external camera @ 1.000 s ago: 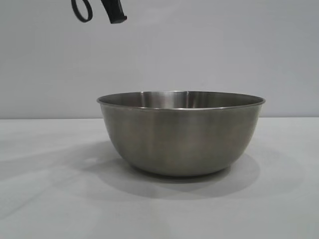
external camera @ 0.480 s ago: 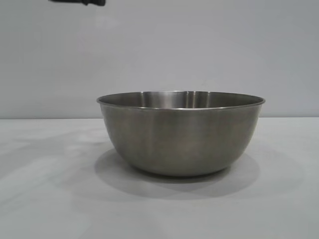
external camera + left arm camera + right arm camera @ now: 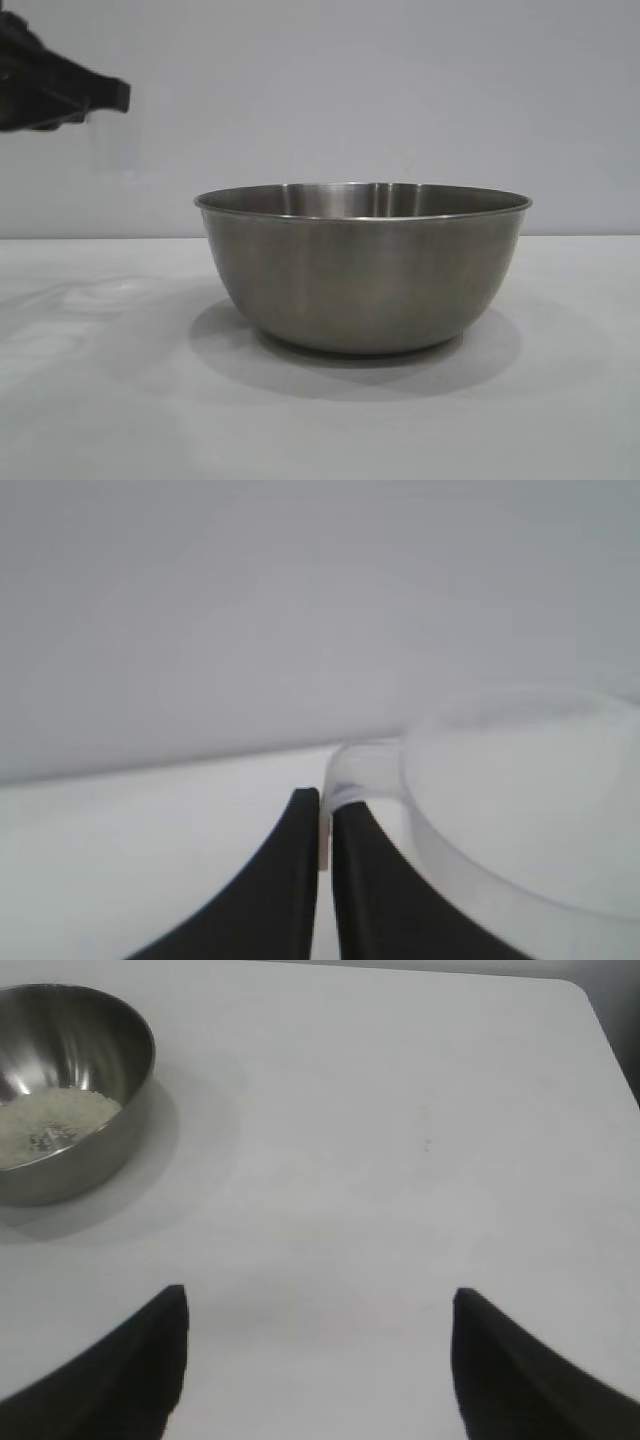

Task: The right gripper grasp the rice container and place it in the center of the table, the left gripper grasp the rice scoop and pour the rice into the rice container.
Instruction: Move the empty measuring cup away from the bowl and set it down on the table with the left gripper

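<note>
The rice container (image 3: 362, 280), a large steel bowl, stands on the white table in the middle of the exterior view. In the right wrist view the rice container (image 3: 60, 1090) holds a pale layer of rice (image 3: 50, 1125). My left gripper (image 3: 322, 805) is shut on the loop handle of the translucent rice scoop (image 3: 520, 810). In the exterior view the left gripper (image 3: 110, 97) hangs high at the left, above and clear of the bowl. My right gripper (image 3: 320, 1305) stands open over bare table, away from the bowl, holding nothing.
A plain grey wall (image 3: 400, 90) rises behind the table. The table's far edge and a rounded corner (image 3: 585, 995) show in the right wrist view. White tabletop (image 3: 400, 1160) lies between the right gripper and the bowl.
The left gripper has left the top edge of the exterior view and now sits lower, at the far upper left. The bowl has not moved.
</note>
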Robot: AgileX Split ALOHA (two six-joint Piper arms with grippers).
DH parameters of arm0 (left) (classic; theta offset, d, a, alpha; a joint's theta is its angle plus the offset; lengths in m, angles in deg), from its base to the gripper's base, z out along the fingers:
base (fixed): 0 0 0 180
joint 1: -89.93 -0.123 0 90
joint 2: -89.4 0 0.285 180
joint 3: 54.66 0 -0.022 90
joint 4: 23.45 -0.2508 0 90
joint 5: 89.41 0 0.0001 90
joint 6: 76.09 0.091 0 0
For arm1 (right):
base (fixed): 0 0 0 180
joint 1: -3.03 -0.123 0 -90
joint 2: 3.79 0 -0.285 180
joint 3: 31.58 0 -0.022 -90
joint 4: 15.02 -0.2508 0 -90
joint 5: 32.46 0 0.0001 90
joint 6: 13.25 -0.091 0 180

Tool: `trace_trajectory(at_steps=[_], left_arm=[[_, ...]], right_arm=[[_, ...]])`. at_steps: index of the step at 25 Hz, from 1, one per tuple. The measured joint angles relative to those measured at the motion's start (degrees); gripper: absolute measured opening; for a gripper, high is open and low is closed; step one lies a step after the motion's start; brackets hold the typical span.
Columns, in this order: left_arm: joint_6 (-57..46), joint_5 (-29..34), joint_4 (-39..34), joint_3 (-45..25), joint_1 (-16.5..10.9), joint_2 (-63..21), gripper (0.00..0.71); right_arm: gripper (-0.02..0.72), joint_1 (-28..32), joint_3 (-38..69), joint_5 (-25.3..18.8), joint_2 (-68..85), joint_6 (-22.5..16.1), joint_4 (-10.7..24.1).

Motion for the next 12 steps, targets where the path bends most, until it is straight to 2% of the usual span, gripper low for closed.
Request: trace_trajectory(at_steps=[12], left_arm=[[-3.84, 0.00, -0.09, -1.48, 0.00, 7.01, 0.000]], right_arm=[[0.470, 0.00, 0.00, 0.00, 0.00, 0.00, 0.00]])
